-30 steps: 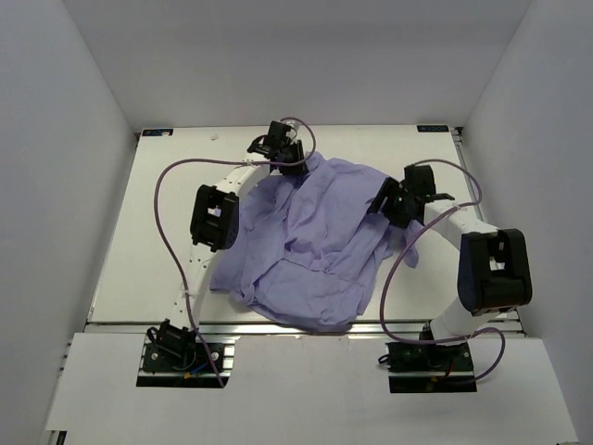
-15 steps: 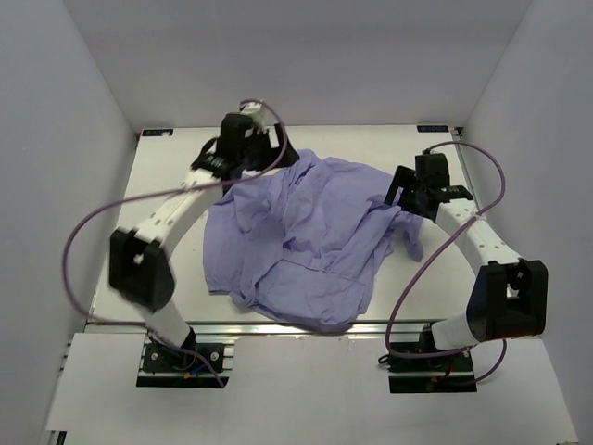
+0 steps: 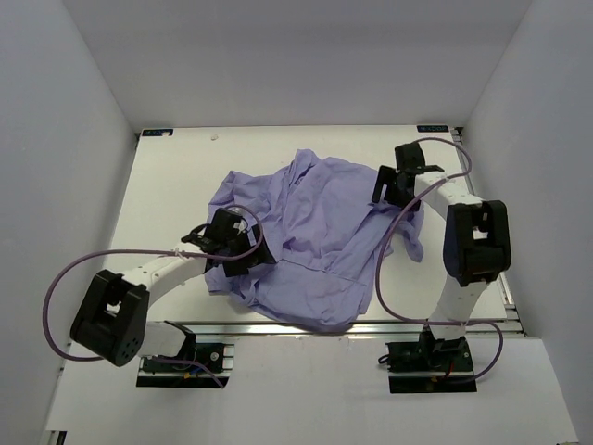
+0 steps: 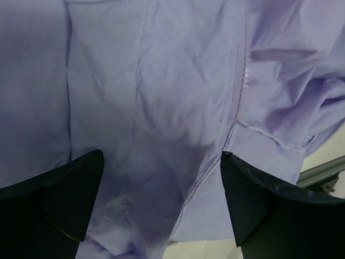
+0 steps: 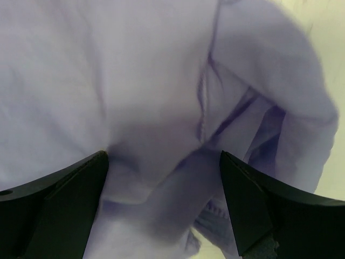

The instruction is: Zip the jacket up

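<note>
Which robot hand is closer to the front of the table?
The left hand, over the near-left part of the jacket; the right hand sits farther back by its right edge.

A robotics lab cell: white worktop (image 3: 162,199) boxed by plain white panels (image 3: 296,65), aluminium rail (image 3: 408,326) along its near edge.

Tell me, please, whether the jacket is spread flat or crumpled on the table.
Crumpled: the jacket lies in a wrinkled heap with overlapping folds, not spread flat. Whether its zip is closed, cannot tell.
</note>
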### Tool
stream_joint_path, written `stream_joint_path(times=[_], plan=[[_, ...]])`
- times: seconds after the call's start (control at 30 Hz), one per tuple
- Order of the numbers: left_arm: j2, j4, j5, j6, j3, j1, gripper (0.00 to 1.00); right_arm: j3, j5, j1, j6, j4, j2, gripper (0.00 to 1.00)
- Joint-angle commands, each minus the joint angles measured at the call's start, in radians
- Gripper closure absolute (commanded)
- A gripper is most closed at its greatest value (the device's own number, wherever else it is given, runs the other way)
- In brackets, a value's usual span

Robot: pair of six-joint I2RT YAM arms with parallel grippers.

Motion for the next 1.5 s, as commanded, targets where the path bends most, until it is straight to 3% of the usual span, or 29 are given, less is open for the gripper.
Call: stream_joint_path(times=[0.0,0.17,0.27,0.4,0.43,0.53,0.57,0.63,0.67,0.77,0.8,0.83,0.93,1.03,1.07,1.2,1.23,1.3,1.37,1.43,1.47], plan=[[0.031,0.074,-0.046,-0.029,0.04,-0.003,0.02,-0.105,-0.03,0.011,0.016,-0.021,-0.084,0.11],[0.386,-0.161,-0.277,-0.013,0.295,0.041,0.02,-0.33,-0.028,0.058,0.062,0.007,-0.254,0.11],[0.591,-0.223,-0.331,0.03,0.496,0.078,0.02,-0.442,-0.039,0.144,0.095,0.009,-0.331,0.11],[0.835,-0.249,-0.353,0.07,0.79,0.177,0.02,-0.532,-0.059,0.398,0.163,-0.005,-0.399,0.11],[0.886,-0.245,-0.355,0.077,0.86,0.194,0.02,-0.541,-0.132,0.448,0.172,0.012,-0.404,0.11],[1.131,-0.298,-0.266,0.161,1.26,0.219,0.02,-0.503,-0.267,0.681,0.105,0.079,-0.392,0.11],[1.198,-0.391,-0.232,0.206,1.546,0.211,0.02,-0.424,-0.233,0.821,0.091,0.078,-0.366,0.11],[1.35,-0.467,-0.218,0.214,1.802,0.207,0.02,-0.312,-0.155,0.951,-0.045,0.037,-0.324,0.11],[1.351,-0.435,-0.206,0.214,1.853,0.207,0.02,-0.211,-0.112,1.0,-0.07,0.023,-0.285,0.11],[1.138,-0.192,-0.2,0.209,1.629,0.216,0.02,-0.137,-0.116,1.045,-0.122,0.039,-0.279,0.11],[1.08,-0.155,-0.213,0.206,1.508,0.22,0.02,-0.132,-0.119,1.036,-0.13,0.053,-0.296,0.11],[0.997,-0.144,-0.239,0.208,1.481,0.222,0.02,-0.14,-0.139,1.033,-0.142,0.087,-0.316,0.11],[0.928,-0.211,-0.324,0.25,1.519,0.224,0.02,-0.178,-0.096,0.994,-0.151,0.116,-0.402,0.11],[0.839,-0.291,-0.359,0.269,1.51,0.224,0.02,-0.193,-0.116,0.87,-0.102,0.092,-0.457,0.11],[0.778,-0.314,-0.361,0.269,1.484,0.224,0.02,-0.201,-0.158,0.776,-0.089,0.09,-0.468,0.11],[0.557,-0.322,-0.338,0.215,1.204,0.221,0.02,-0.172,-0.171,0.547,-0.041,-0.002,-0.418,0.11],[0.5,-0.302,-0.32,0.193,1.018,0.221,0.02,-0.126,-0.153,0.511,-0.046,-0.022,-0.366,0.11],[0.335,-0.218,-0.281,0.162,0.824,0.221,0.02,-0.066,-0.131,0.418,-0.059,-0.048,-0.301,0.11],[0.235,-0.136,-0.247,0.116,0.561,0.221,0.02,0.062,-0.033,0.366,-0.075,-0.057,-0.18,0.11],[0.127,-0.105,-0.275,0.093,0.429,0.221,0.02,0.174,0.044,0.344,-0.122,-0.088,-0.015,0.11],[0.106,-0.107,-0.284,0.083,0.344,0.221,0.02,0.328,0.065,0.33,-0.133,-0.121,0.045,0.11]])
